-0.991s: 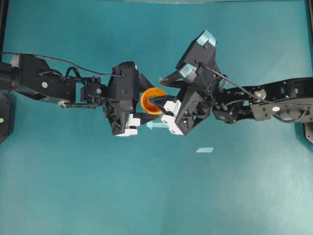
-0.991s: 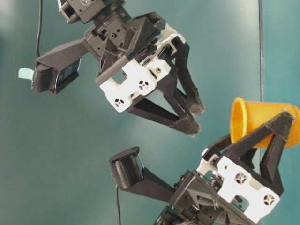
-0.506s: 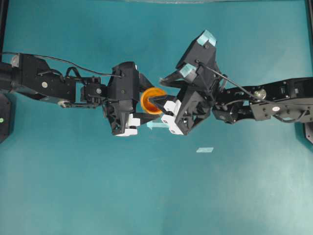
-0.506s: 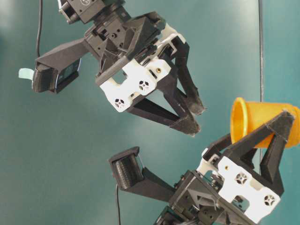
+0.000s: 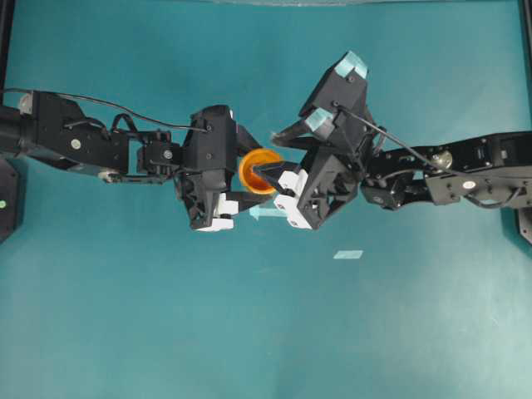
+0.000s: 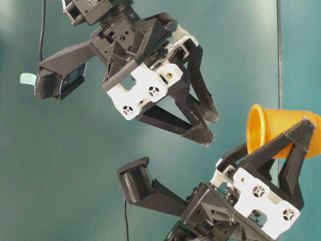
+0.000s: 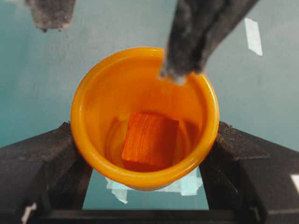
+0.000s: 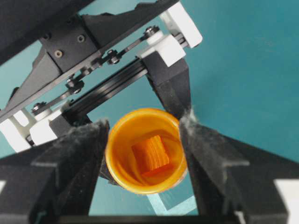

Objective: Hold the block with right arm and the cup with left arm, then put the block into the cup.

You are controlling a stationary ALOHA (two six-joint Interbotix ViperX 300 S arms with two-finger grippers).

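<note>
The yellow-orange cup (image 5: 249, 166) (image 6: 281, 128) is clamped upright at its sides, off the table, by my left gripper (image 5: 253, 176) (image 7: 145, 140). The orange block (image 7: 149, 140) (image 8: 150, 155) lies loose on the bottom of the cup (image 7: 100, 98) (image 8: 117, 140). My right gripper (image 5: 274, 156) (image 6: 208, 126) (image 8: 142, 135) hangs open just above the cup's mouth, with nothing between its fingers. The two grey fingers (image 7: 196, 42) reach no further than the rim and are apart from the block.
A pale tape square outline (image 5: 268, 212) lies on the teal table under the cup. A small tape strip (image 5: 348, 254) sits further right and toward the front. Both arms meet at the table's middle, wrists close together.
</note>
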